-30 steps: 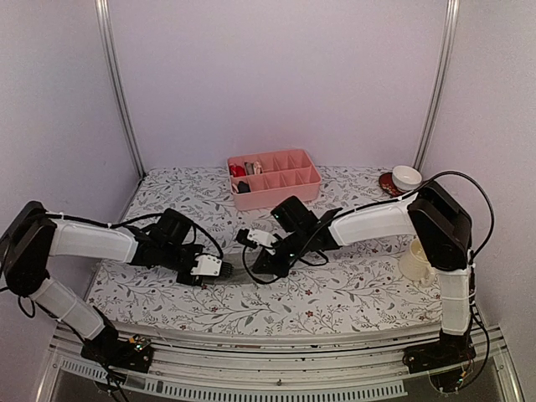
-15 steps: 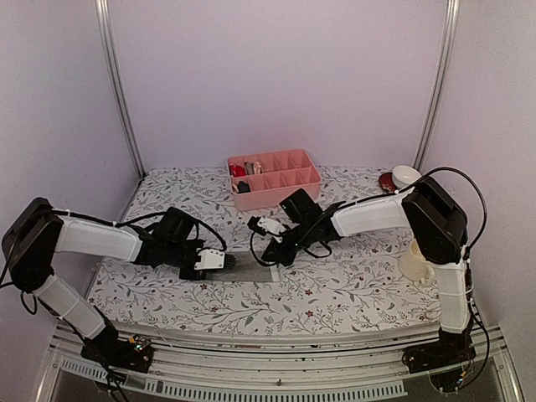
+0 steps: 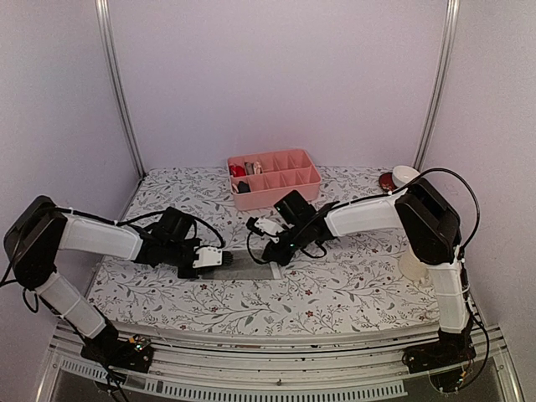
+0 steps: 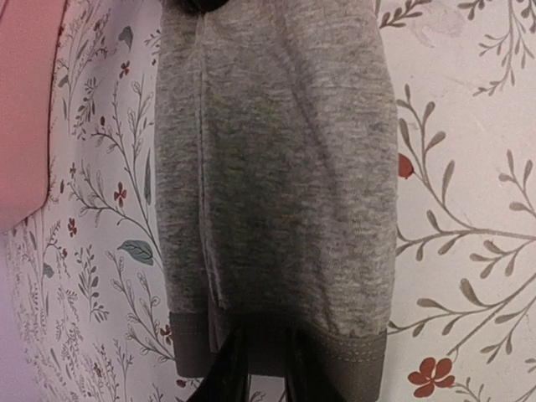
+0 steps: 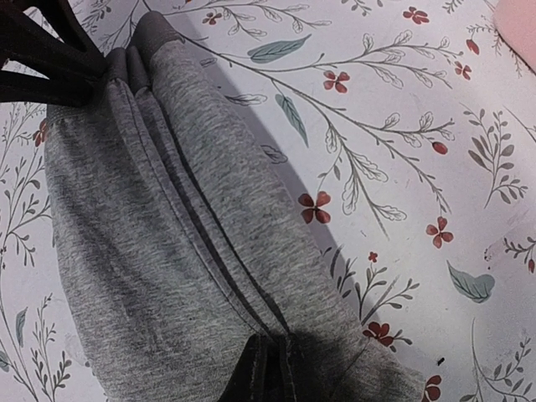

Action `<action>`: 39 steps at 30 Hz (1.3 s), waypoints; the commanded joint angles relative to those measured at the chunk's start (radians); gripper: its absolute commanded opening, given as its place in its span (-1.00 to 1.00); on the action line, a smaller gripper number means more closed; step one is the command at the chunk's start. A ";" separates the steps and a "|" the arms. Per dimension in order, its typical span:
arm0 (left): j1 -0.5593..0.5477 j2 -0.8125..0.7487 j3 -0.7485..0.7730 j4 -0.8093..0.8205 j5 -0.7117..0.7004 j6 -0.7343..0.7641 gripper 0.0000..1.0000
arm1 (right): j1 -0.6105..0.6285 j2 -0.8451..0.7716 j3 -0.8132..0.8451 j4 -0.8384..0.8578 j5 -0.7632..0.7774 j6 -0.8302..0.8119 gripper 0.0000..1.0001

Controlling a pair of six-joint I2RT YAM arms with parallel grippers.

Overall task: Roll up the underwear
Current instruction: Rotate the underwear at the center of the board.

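Observation:
The grey underwear (image 3: 251,266) lies folded into a long narrow strip on the flowered table, between my two grippers. My left gripper (image 3: 219,261) is at the strip's left end. In the left wrist view its fingers (image 4: 226,373) stand slightly apart over the dark hem of the underwear (image 4: 276,167), so the left gripper (image 4: 264,368) is a little open. My right gripper (image 3: 271,254) is at the other end. Seen from the right wrist, the right gripper (image 5: 272,368) is shut, pinching a fold of the underwear (image 5: 167,234). No waistband lettering shows.
A pink divided tray (image 3: 274,177) with small items stands behind the strip at the table's back. At the right are a cream cup (image 3: 414,260), a white bowl (image 3: 407,177) and a red dish (image 3: 388,182). The table's near edge runs below the arms.
The right gripper has pulled its end away to the right and back, and the strip now lies longer and flatter. The left fingers have parted a little.

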 commanded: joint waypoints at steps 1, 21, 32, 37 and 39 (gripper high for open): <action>0.021 0.017 -0.016 -0.006 -0.004 -0.015 -0.59 | -0.004 0.019 0.012 -0.068 0.032 0.021 -0.84; 0.045 -0.091 -0.094 0.214 -0.090 -0.098 0.96 | -0.004 -0.229 -0.143 0.021 0.101 0.027 -0.08; 0.083 -0.128 -0.165 0.480 -0.245 -0.139 0.97 | -0.031 -0.233 -0.190 0.046 0.359 0.056 0.98; 0.089 -0.133 -0.170 0.491 -0.237 -0.148 0.97 | -0.044 -0.217 -0.185 0.041 0.453 0.059 0.98; 0.090 -0.124 -0.172 0.509 -0.246 -0.151 0.97 | -0.047 -0.199 -0.176 0.027 0.479 0.055 0.98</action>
